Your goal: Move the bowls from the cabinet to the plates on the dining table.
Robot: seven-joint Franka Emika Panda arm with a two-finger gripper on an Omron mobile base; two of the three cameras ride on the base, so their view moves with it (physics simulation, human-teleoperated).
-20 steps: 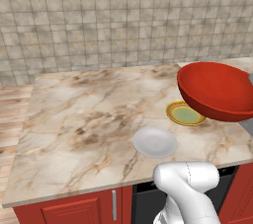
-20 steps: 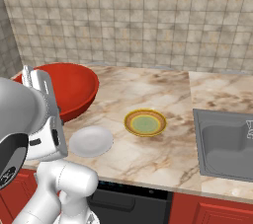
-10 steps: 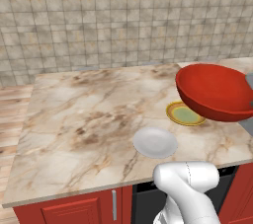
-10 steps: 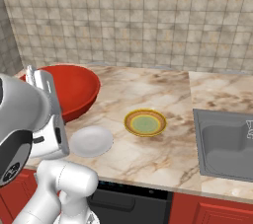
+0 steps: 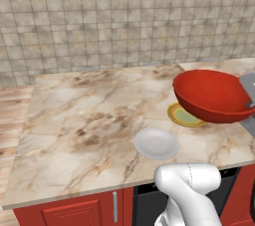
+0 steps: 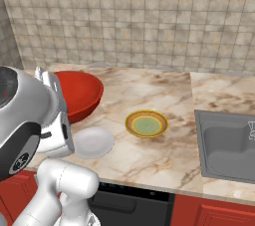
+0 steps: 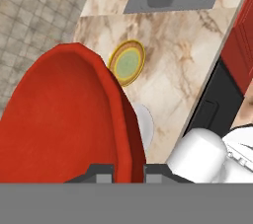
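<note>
Red and glossy, the wide bowl (image 7: 69, 119) hangs above the marble desk (image 5: 84, 120), its rim pinched between the two dark tips of the end effector (image 7: 128, 171) at the bottom centre of the hand view; the tips sit close together with only the bowl's wall between them. In the left base view the bowl (image 5: 211, 95) floats at the right of the frame, its near edge covering part of the yellow-rimmed plate (image 5: 182, 116), while the plain white plate (image 5: 156, 143) lies lower and to the left, just below centre. In the right base view the bowl (image 6: 77, 93) sits at the left, the white plate (image 6: 92, 142) directly beneath and slightly right of it, and the yellow-rimmed plate (image 6: 146, 123) near the centre, well apart from the steel sink (image 6: 226, 143) at the right. Judging by that, the white plate is the nearer landing spot, lying just under the bowl's near side; the bowl being round, no axis matters, only centring. Against the earlier frames the bowl and arm have shifted a little lower, and both plates lie as they did.
</note>
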